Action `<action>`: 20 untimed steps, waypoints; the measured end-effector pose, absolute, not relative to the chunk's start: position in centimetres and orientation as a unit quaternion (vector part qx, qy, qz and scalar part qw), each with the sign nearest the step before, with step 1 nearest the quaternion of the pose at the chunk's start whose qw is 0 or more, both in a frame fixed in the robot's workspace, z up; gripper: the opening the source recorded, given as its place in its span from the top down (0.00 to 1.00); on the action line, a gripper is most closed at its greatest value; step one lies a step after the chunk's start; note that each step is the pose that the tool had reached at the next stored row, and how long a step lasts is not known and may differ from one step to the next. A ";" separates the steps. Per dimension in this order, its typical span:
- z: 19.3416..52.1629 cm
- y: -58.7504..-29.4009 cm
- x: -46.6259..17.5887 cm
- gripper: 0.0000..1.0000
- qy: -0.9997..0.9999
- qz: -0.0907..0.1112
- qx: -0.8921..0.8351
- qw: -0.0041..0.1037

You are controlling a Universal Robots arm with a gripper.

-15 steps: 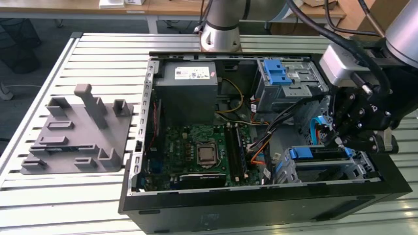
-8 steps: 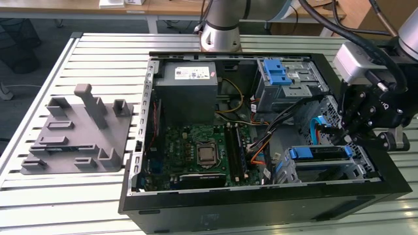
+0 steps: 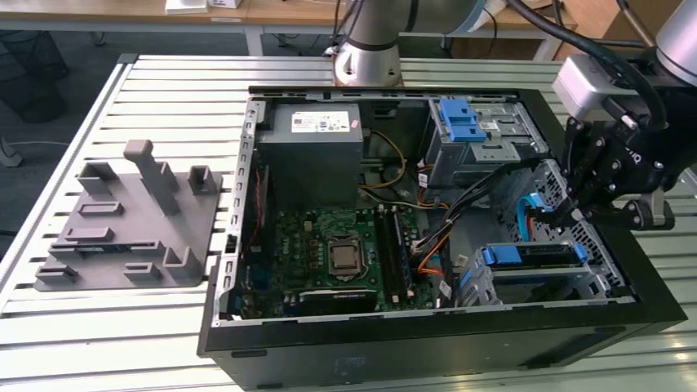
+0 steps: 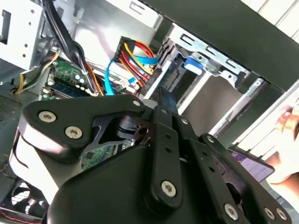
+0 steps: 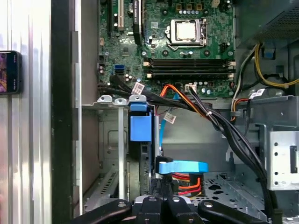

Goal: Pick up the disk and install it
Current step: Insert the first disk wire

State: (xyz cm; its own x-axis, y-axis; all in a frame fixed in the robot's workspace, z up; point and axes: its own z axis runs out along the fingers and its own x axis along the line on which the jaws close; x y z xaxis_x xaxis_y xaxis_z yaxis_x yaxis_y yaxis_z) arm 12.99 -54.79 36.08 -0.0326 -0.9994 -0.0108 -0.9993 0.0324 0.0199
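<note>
The disk sits in the drive cage at the front right corner of the open computer case, with its blue carrier edge facing up. In the first wrist view the disk stands on edge in its slot under a blue carrier tab. My gripper hovers just above that cage, over the case's right side. Its black fingers are pressed together with nothing visible between them. In the second wrist view the gripper points into the case towards the bundle of drive cables.
A grey power-supply box, the green motherboard and an upper drive cage with blue latches fill the case. Cables run beside the disk slot. A grey fixture stands on the slatted table. A phone and a person's hand are beside the case.
</note>
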 end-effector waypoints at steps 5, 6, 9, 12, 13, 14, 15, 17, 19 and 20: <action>36.1 -54.2 13.0 0.89 -0.720 -0.010 0.694 0.002; 36.1 -54.2 13.0 0.89 -0.720 -0.010 0.693 0.002; 36.2 -54.1 13.0 0.89 -0.720 -0.010 0.693 0.002; 36.2 -54.0 13.0 0.89 -0.721 -0.010 0.693 0.002; 36.2 -54.0 13.0 0.89 -0.721 -0.010 0.693 0.002; 36.1 -53.9 13.0 0.89 -0.721 -0.010 0.693 0.002; 36.2 -53.8 13.0 0.89 -0.721 -0.010 0.693 0.002; 36.2 -53.7 13.0 0.89 -0.721 -0.010 0.693 0.002; 36.2 -53.6 13.0 0.83 -0.721 -0.010 0.693 0.002; 36.2 -53.5 13.0 0.81 -0.721 -0.010 0.693 0.002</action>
State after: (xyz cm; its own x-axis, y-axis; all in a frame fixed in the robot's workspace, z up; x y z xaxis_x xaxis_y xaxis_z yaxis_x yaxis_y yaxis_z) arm 13.03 -53.54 36.15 -0.0402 -0.9991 -0.0105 -0.9990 0.0400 0.0177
